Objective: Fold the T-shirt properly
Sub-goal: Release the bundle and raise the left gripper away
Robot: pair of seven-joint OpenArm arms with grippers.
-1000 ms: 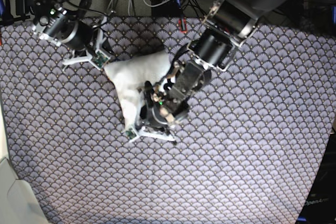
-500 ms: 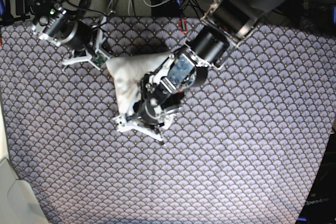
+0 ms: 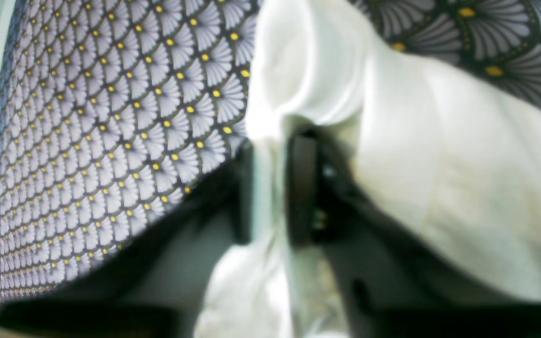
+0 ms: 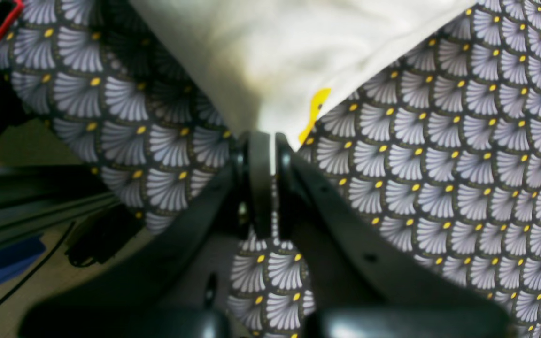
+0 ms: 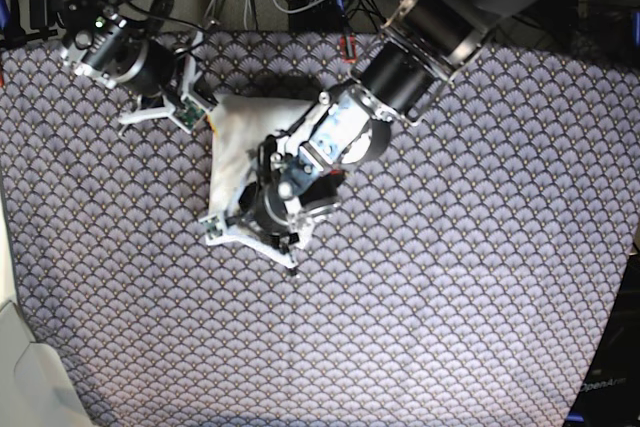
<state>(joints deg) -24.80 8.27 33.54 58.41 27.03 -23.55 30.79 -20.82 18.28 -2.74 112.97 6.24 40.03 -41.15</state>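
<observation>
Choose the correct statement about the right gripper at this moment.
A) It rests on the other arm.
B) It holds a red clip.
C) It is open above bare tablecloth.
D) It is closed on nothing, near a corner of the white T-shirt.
D: in the right wrist view the right gripper has its jaws pressed together on nothing, near a corner of the white T-shirt, over the patterned tablecloth.

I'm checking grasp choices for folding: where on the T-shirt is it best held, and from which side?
At its corners, coming in low along the cloth. The T-shirt lies bunched with two ends sticking out: the right gripper is shut and empty near the thin top corner, and the left gripper clamps a raised fold at the lower end. Both edges look thin enough to pinch.
</observation>
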